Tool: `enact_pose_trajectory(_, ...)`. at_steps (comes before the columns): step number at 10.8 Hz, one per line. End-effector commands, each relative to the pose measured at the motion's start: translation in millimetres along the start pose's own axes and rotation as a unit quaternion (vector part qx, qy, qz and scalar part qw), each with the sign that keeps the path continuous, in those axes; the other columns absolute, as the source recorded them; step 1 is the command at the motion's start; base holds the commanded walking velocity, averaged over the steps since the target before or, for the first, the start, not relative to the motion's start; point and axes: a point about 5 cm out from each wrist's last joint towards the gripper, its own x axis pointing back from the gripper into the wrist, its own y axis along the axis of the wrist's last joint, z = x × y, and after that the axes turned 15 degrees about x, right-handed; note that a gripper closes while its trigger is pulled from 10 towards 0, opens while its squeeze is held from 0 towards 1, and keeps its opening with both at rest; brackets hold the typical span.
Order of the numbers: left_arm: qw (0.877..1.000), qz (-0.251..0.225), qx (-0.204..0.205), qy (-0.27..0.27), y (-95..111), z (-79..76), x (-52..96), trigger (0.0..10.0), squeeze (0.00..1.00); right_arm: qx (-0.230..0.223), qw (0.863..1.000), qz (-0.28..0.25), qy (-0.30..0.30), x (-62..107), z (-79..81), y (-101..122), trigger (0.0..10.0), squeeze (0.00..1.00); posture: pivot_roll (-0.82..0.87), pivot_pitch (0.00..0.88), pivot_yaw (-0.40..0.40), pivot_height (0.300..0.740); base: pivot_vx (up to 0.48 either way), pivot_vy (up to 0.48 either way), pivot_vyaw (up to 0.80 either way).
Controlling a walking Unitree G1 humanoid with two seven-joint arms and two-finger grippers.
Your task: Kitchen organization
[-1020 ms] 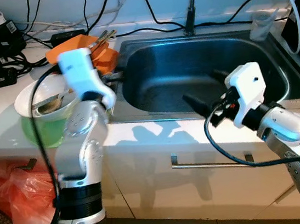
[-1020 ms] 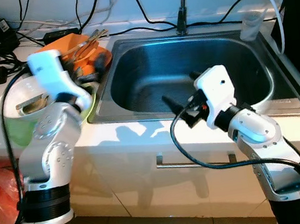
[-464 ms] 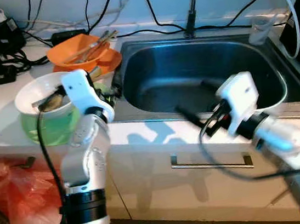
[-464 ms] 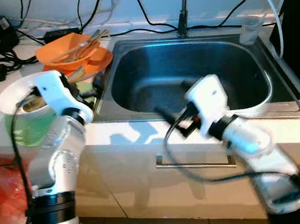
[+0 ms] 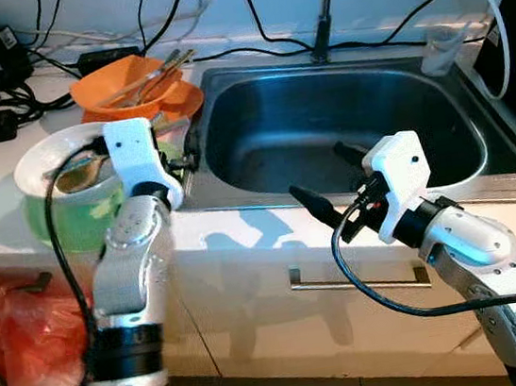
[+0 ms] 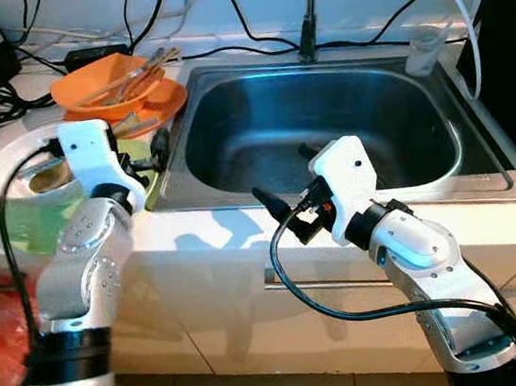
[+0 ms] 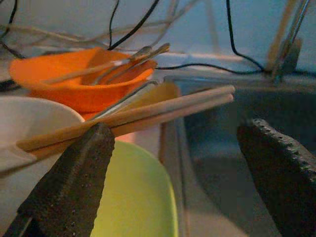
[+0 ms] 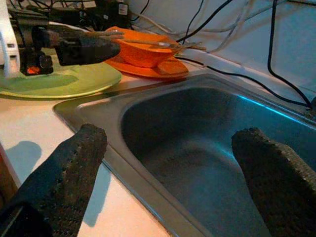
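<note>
Both the left gripper [image 7: 173, 182], beside the orange plastic bowl [image 5: 134, 85], and right gripper [image 5: 328, 179], over the stainless steel sink's [image 5: 225, 83] front rim, spread wide, holding nothing.

A home kitchen: a deep stainless steel sink [image 5: 226, 91] with a slim metal tap [image 5: 327, 13] fills the upper middle, set in a white countertop [image 5: 263, 230] above cream cabinet fronts with a steel bar handle [image 5: 355, 281]. At upper left, orange plastic bowls [image 5: 135, 87] hold utensils.
</note>
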Motion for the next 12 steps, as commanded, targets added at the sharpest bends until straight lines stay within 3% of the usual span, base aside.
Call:
enact_pose_trajectory(1,1.0,0.002,-0.019,-0.015,0,-3.5,-2.8,10.0,0.0,0.003,1.0,-0.007,-0.001,-1.0,-0.3,5,10.0,0.0,0.01,0.053,-0.004,0.74,0.0,0.0,0.0)
enact_pose_trajectory(3,0.999,0.011,-0.037,-0.014,-6,1.9,-4.4,10.0,0.0,0.007,1.0,-0.007,-0.004,-1.4,-3.9,7,10.0,0.0,0.01,0.057,-0.011,0.74,0.0,0.0,0.0)
enact_pose_trajectory(7,0.993,0.017,-0.113,-0.039,-10,8.0,-7.8,10.0,0.0,0.01,1.0,-0.006,-0.001,-2.3,-4.7,7,10.0,0.0,0.01,0.056,-0.015,0.74,0.0,0.0,0.0)
enact_pose_trajectory(10,0.992,0.026,-0.125,-0.021,-15,16.8,-11.7,10.0,0.0,0.009,1.0,-0.007,0.0,-2.6,-3.3,7,10.0,0.0,0.0,0.052,-0.012,0.74,0.0,0.0,0.0)
enact_pose_trajectory(12,0.995,0.023,-0.096,0.01,-15,24.6,-14.2,10.0,0.0,0.009,1.0,-0.007,0.0,-2.6,-3.3,7,10.0,0.0,0.0,0.053,-0.014,0.74,0.0,0.0,0.0)
